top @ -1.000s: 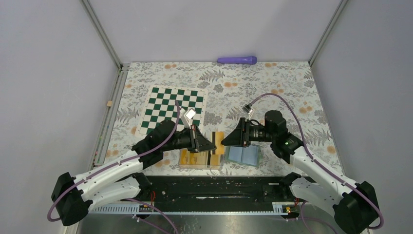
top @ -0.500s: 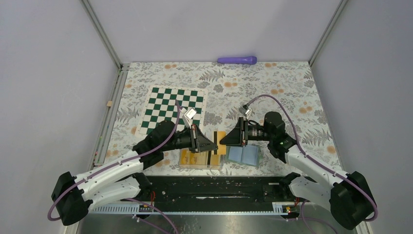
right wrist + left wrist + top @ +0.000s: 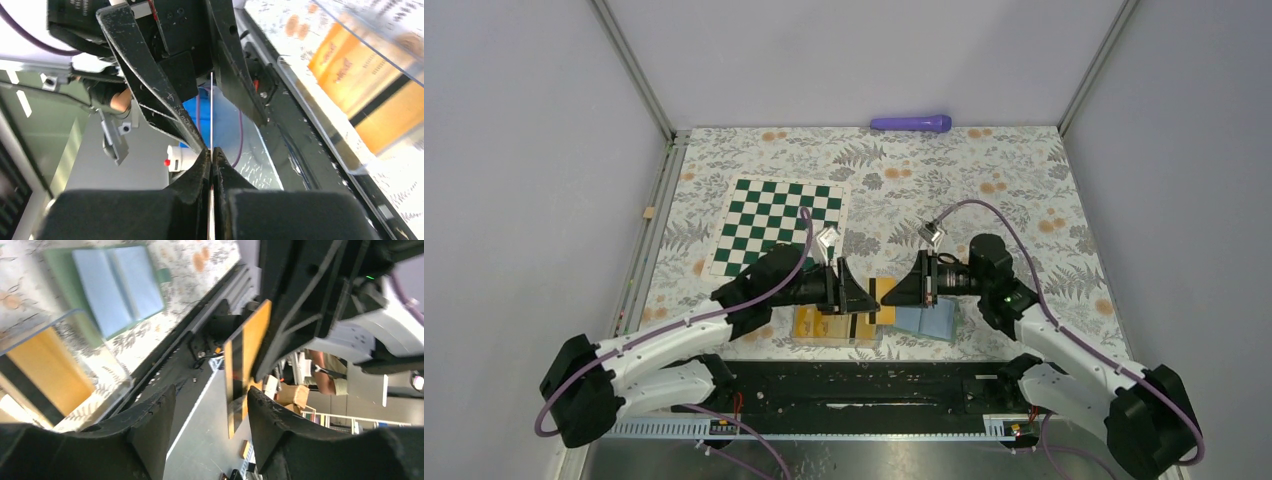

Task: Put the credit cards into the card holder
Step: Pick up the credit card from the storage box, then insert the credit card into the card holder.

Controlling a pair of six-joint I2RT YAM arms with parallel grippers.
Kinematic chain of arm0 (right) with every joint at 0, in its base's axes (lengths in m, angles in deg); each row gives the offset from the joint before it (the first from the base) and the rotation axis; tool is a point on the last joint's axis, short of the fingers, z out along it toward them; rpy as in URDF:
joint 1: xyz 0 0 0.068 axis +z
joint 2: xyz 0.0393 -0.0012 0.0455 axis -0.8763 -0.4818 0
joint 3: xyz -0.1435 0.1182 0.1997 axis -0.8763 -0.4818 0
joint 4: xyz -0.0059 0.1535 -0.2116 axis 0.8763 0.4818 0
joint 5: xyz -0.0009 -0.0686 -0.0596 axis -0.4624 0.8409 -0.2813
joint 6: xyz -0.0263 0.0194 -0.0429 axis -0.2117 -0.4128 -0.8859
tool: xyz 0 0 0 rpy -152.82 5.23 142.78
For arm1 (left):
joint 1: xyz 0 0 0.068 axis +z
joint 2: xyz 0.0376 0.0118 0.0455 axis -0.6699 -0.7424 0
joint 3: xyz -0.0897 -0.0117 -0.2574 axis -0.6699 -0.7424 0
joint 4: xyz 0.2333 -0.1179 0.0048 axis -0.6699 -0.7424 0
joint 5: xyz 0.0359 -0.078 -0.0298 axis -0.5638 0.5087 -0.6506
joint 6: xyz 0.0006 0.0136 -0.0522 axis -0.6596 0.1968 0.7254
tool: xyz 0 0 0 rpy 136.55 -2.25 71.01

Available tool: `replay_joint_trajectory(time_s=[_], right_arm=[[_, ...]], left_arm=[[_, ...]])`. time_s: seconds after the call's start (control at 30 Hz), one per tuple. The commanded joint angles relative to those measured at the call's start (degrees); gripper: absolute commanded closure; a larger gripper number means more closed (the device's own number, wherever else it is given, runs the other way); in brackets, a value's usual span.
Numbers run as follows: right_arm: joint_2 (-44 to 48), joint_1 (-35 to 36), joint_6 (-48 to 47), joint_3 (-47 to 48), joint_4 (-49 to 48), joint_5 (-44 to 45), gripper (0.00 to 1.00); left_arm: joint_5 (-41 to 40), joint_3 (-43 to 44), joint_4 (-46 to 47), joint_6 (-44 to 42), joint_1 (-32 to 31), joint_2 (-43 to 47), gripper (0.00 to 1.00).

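At the centre of the left wrist view, the credit card point(image 3: 247, 355), likely stiff, light and slick, is pinched flat-faced by the right gripper point(image 3: 211, 155); the left gripper point(image 3: 210, 395) gapes around it; the card holder point(image 3: 117, 287) lies open upper left.

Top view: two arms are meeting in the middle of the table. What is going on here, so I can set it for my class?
The right gripper has its fingers shut on one credit card, held on edge in the air. The left gripper faces it with its fingers open on either side of that card, not gripping it. Below them the card holder lies open, light blue inside up, beside a clear box with more cards in it. No card shows in the holder.
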Motion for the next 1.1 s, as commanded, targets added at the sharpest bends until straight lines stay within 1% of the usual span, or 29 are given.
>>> replay_joint_trajectory(time_s=[0.0,0.03,0.13,0.23,0.33,0.43,0.47,0.53,0.63,0.7,0.8,0.93,1.07], right_arm=[[6.3,-1.0,-14.8,2.3,24.0,8.9,1.0],[7.8,-1.7,-16.3,2.0,29.1,11.5,1.0],[13.0,-6.0,-17.5,-0.3,36.7,16.8,1.0],[17.1,-13.9,-17.5,-3.7,42.2,17.7,1.0],[18.7,-19.8,-19.0,-6.1,44.9,17.0,1.0],[17.6,-22.3,-20.3,-6.3,46.5,18.4,1.0],[17.0,-22.5,-20.9,-6.2,46.6,19.4,1.0],[15.5,-22.6,-22.2,-5.9,45.9,20.5,1.0],[12.8,-22.7,-24.3,-5.1,44.1,20.4,1.0],[11.2,-22.7,-26.5,-4.4,44.1,20.9,1.0],[9.4,-22.7,-28.1,-5.3,41.9,21.2,1.0],[5.8,-22.7,-27.1,-8.6,33.9,19.1,1.0],[3.0,-22.6,-28.4,-8.4,31.9,19.3,1.0]], left_arm=[[-4.8,6.2,-7.3,-5.2,-0.1,-5.3,0.44],[-5.6,7.9,-9.1,-5.9,-0.1,-7.2,0.44],[-9.0,13.6,-13.9,-7.7,-1.0,-13.3,0.44],[-12.3,19.4,-16.9,-9.1,-2.8,-19.3,0.45],[-13.8,25.3,-19.2,-9.9,-4.7,-26.7,0.5],[-16.0,30.4,-24.4,-11.3,-6.1,-33.7,0.6],[-17.3,32.6,-25.5,-11.7,-6.5,-35.8,0.62],[-18.1,34.5,-27.0,-12.1,-7.0,-39.7,0.71],[-18.7,35.2,-27.6,-11.9,-7.3,-43.5,0.82],[-19.9,35.1,-28.1,-11.9,-7.5,-45.0,0.87],[-21.6,35.3,-29.4,-12.4,-7.7,-46.8,0.9],[-22.0,35.2,-30.3,-12.9,-7.7,-48.9,0.91],[-23.6,35.8,-32.5,-13.7,-7.7,-50.7,0.92]])
